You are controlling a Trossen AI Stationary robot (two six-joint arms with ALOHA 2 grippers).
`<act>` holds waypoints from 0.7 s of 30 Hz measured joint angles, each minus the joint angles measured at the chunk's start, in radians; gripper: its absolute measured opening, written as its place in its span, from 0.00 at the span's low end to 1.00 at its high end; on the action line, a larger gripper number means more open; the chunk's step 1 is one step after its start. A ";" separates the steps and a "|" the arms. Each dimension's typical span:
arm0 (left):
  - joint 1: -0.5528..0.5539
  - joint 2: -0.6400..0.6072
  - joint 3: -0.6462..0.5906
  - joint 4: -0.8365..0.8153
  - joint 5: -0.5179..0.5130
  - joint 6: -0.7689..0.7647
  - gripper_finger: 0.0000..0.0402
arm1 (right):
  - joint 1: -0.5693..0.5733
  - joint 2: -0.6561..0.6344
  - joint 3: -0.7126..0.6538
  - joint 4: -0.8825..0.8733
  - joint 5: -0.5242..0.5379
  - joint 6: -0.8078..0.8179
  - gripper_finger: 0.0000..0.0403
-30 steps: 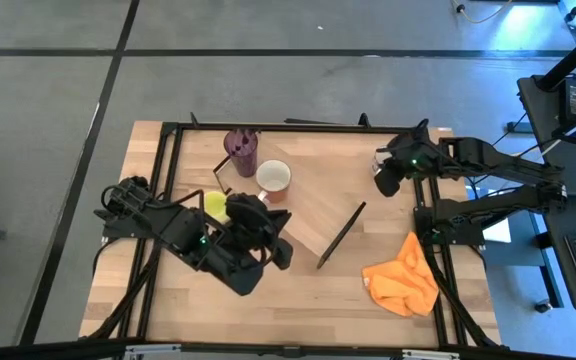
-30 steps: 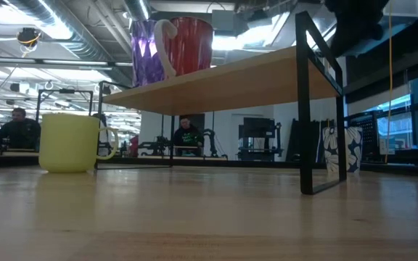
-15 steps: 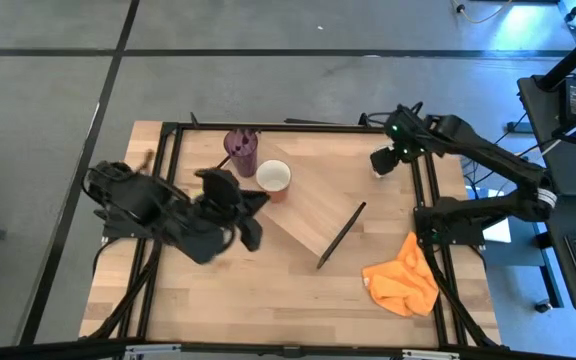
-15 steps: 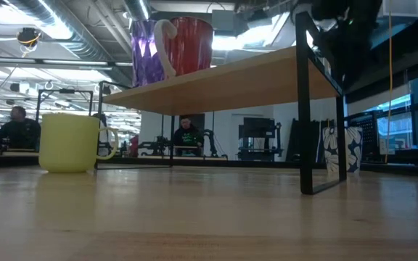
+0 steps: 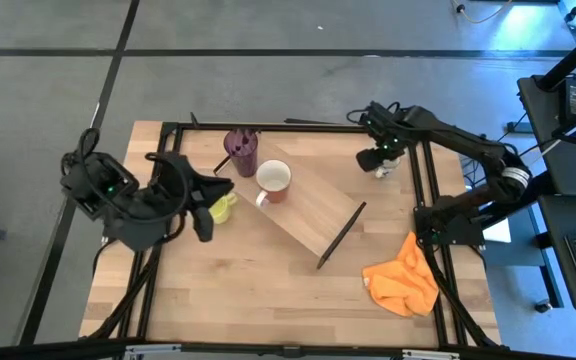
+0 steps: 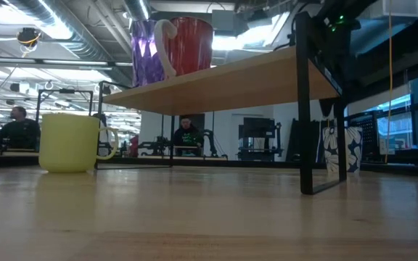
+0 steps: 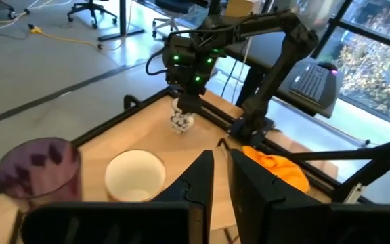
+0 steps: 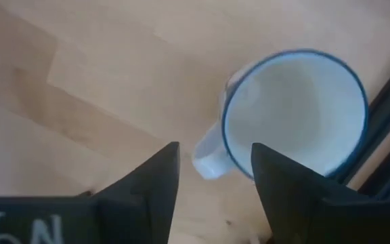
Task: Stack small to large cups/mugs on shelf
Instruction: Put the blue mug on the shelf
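Right gripper [image 5: 378, 160]: jaws spread, hanging above the white-grey mug [image 8: 295, 112] at the table's far right; the mug's handle lies between the fingertips, its bowl off to one side.
Left gripper [image 7: 220, 177]: fingers nearly together, holding nothing.
Shelf [image 5: 308, 205]: carries purple tumbler [image 5: 240, 150] and brownish mug [image 5: 274, 180].
Yellow-green mug [image 5: 218, 207]: on the table, left of the shelf.

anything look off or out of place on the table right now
The shelf sits askew, running diagonally across the tabletop rather than square to its edges. Only the purple tumbler and red-brown mug stand on it. A crumpled orange cloth lies near the right arm's base. Nothing looks spilled or broken.
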 joint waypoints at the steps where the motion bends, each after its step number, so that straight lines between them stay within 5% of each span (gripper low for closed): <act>1: -0.007 -0.004 0.000 -0.021 -0.004 -0.016 0.10 | 0.000 0.006 0.000 0.004 0.004 0.001 0.46; 13: -0.060 -0.022 -0.001 -0.109 -0.082 -0.077 0.10 | -0.031 -0.025 0.000 -0.003 0.065 -0.030 0.46; 21: -0.060 -0.042 -0.001 -0.109 -0.162 -0.070 0.10 | -0.160 -0.061 0.000 -0.086 0.094 -0.122 0.46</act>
